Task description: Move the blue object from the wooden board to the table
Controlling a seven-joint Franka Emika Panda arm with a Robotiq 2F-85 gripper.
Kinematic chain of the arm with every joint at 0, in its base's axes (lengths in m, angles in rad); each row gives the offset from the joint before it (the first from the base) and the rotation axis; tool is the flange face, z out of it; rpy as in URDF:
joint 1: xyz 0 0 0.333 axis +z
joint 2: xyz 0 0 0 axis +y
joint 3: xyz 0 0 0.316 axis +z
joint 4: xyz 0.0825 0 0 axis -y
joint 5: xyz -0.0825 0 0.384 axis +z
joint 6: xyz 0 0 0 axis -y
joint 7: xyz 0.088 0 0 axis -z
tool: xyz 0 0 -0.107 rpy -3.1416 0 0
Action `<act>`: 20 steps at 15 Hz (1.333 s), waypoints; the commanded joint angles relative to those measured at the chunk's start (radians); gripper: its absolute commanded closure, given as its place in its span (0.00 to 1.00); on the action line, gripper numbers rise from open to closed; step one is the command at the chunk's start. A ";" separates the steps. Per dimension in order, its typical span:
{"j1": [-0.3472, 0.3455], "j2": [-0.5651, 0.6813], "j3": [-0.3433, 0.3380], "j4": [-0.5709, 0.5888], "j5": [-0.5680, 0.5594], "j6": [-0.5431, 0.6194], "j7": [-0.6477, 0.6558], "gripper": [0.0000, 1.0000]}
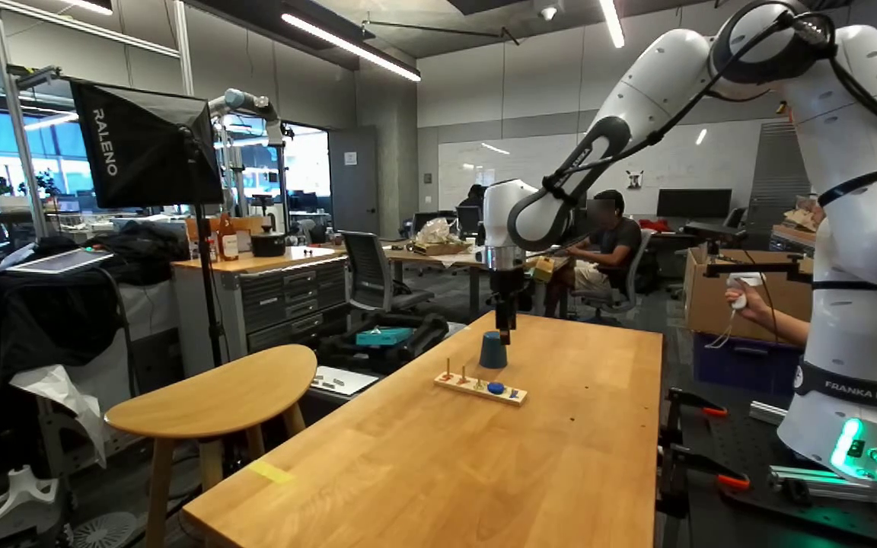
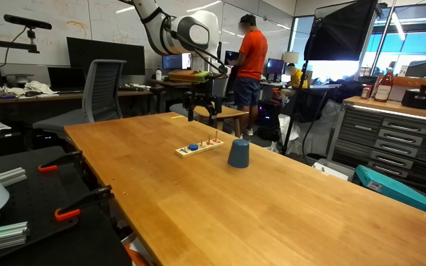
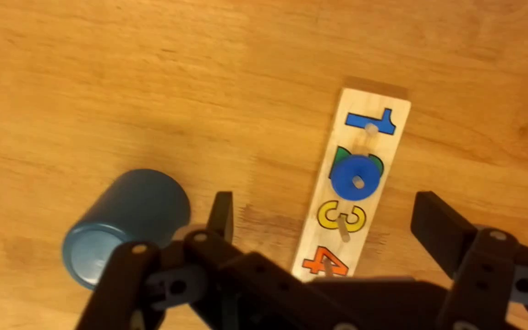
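The blue object is a small blue ring (image 3: 344, 185) around a peg over the number 2 on the wooden board (image 3: 367, 98). The ring (image 1: 495, 388) (image 2: 193, 147) and board (image 1: 463, 388) (image 2: 207, 147) show in both exterior views, flat on the table (image 1: 438, 457) (image 2: 272, 207). A blue-grey cup (image 3: 140, 206) stands upside down beside the board, on the table. My gripper (image 3: 325, 206) is open and empty above the board, its fingers on either side of it. It hides the board's lower end in the wrist view. The gripper also shows in both exterior views (image 1: 505, 335) (image 2: 201, 117).
The cup (image 1: 492, 353) (image 2: 238, 154) is close to the board's end with the taller pegs. The board's other pegs stand upright and bare. Clamps (image 2: 67, 214) hold the table edge by the robot base. A smaller rounded wooden table (image 1: 218, 392) stands beyond the far edge.
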 commanded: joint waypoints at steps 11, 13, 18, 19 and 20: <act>0.092 0.125 0.035 0.084 -0.004 0.044 0.092 0.00; 0.094 0.143 0.024 0.082 -0.018 0.050 0.109 0.00; 0.093 0.198 0.007 0.087 -0.028 0.071 0.136 0.00; 0.094 0.207 0.003 0.089 -0.029 0.074 0.142 0.00; 0.097 0.216 -0.002 0.089 -0.032 0.081 0.150 0.00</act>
